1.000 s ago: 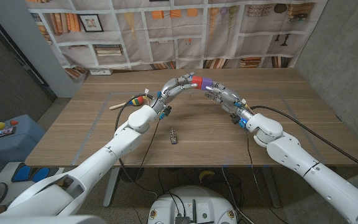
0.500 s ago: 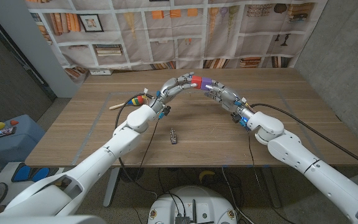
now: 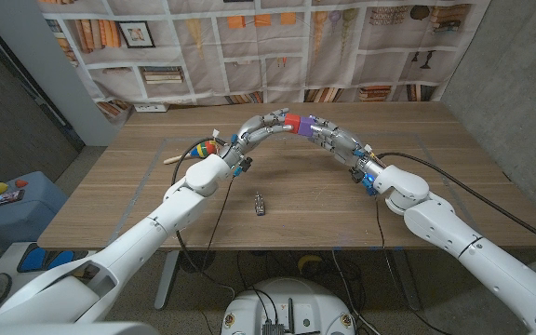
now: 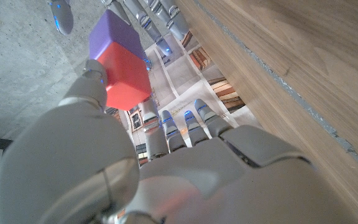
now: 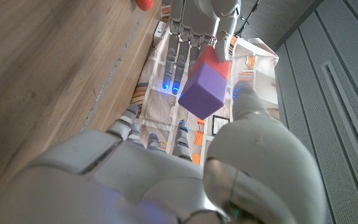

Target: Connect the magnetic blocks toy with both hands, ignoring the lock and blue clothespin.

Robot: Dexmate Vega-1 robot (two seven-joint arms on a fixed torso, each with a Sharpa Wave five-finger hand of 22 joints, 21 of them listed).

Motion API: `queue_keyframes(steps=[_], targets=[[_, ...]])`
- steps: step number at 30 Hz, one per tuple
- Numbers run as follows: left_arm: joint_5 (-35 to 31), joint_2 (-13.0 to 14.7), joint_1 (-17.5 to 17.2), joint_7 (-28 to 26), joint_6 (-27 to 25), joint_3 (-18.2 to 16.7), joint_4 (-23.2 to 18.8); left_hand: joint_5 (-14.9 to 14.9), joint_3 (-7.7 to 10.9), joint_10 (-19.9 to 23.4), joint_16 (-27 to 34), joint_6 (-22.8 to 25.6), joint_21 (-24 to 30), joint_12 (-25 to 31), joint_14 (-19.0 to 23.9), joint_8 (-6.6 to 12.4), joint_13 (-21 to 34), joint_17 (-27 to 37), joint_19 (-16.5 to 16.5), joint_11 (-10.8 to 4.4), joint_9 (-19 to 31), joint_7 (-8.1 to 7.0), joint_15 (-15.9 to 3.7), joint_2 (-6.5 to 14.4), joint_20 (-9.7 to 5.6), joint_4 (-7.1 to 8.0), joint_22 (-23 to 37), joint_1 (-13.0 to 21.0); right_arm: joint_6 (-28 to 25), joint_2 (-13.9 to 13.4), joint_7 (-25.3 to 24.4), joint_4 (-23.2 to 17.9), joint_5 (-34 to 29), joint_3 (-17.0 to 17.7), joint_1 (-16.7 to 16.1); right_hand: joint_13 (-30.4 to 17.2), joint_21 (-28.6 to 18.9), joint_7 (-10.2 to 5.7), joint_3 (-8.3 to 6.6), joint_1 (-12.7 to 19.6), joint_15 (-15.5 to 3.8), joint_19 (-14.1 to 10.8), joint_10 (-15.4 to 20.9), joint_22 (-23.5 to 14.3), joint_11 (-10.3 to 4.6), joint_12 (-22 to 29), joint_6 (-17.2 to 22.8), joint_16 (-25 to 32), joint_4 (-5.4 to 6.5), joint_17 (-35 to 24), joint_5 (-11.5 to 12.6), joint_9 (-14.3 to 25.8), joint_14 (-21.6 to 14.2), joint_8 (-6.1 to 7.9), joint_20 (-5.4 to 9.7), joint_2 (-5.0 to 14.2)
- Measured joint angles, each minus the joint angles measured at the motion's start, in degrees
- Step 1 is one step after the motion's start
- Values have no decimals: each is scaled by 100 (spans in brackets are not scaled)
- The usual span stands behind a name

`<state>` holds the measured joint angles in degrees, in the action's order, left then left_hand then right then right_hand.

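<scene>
A red block (image 3: 293, 122) and a purple block (image 3: 307, 124) sit face to face as one piece, held above the far middle of the table. My left hand (image 3: 266, 124) pinches the red block (image 4: 126, 71), thumb on one side. My right hand (image 3: 329, 138) is open around the purple block (image 5: 205, 87) on the other side. In the left wrist view the purple block (image 4: 114, 34) lies just beyond the red one, with the right hand's fingers (image 4: 160, 18) behind it. In the right wrist view the red block (image 5: 213, 57) touches the left hand's fingers (image 5: 197, 15).
A small metal lock (image 3: 260, 203) lies on the wooden table (image 3: 138, 200) in front of the hands. A colourful toy (image 3: 207, 148) with a wooden stick (image 3: 177, 158) lies by my left forearm. A bookshelf-print backdrop stands behind the table.
My right hand has opened slightly around the purple block. The joined blocks stay at almost the same spot above the table.
</scene>
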<state>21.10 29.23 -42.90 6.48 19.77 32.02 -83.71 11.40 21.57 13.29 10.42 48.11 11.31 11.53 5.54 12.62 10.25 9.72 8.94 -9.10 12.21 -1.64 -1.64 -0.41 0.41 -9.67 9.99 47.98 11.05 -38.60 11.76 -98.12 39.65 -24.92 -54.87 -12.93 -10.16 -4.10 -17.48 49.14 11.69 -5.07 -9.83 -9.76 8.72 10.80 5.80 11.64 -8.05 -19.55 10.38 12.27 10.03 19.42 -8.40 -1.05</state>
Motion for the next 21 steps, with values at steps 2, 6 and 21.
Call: queue_keyframes(steps=[2,6,21], targets=[[-8,42,0,22,-51,-6,-38,0,0,0,0,0,0,0,0,7,0,0,0,0,0,0,0,0,0,0,0,0,20,-4,18,21,-8,7,5,0,0,0,0,-62,21,0,0,0,0,0,0,0,0,0,0,0,-21,-37,0,-63],[-36,129,11,35,-128,-24,-112,-11,-1,0,0,0,0,0,0,7,0,0,0,0,-1,0,0,0,0,-1,0,0,63,-10,45,50,-24,21,15,0,0,0,16,-104,21,0,0,0,0,39,0,0,16,-28,0,0,-21,-39,0,-30],[-265,558,93,44,-529,-114,-499,-12,-8,0,0,-1,0,0,0,7,0,0,0,0,-6,-1,0,14,0,-8,0,-14,264,-37,47,151,-113,100,1,1,-24,80,65,-285,20,30,64,10,-65,154,-79,25,66,-27,1,-28,-21,-128,-31,15]])
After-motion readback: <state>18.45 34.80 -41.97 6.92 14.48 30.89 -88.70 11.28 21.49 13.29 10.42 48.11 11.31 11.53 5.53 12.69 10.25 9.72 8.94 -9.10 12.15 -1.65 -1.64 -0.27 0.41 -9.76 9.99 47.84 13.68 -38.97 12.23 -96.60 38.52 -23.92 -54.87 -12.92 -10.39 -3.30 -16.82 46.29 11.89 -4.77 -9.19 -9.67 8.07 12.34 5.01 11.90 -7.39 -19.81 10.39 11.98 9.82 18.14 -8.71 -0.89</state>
